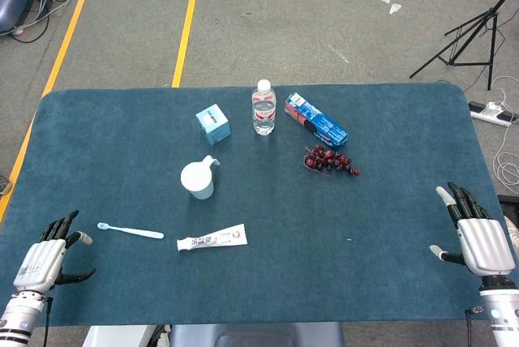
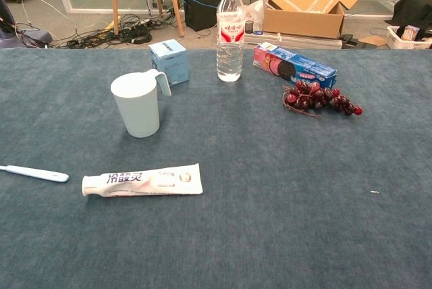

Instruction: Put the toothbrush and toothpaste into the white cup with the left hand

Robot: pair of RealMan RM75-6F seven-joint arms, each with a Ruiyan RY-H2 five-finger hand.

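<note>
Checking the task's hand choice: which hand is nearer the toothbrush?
Left. The left hand hovers open just left of the toothbrush; the right hand is open at the table's far right edge.

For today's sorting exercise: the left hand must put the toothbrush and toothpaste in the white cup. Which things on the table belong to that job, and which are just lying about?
Belong to the job: toothbrush, toothpaste, white cup, left hand.

Just lying about: water bottle, small blue box, long blue box, grapes.
</note>
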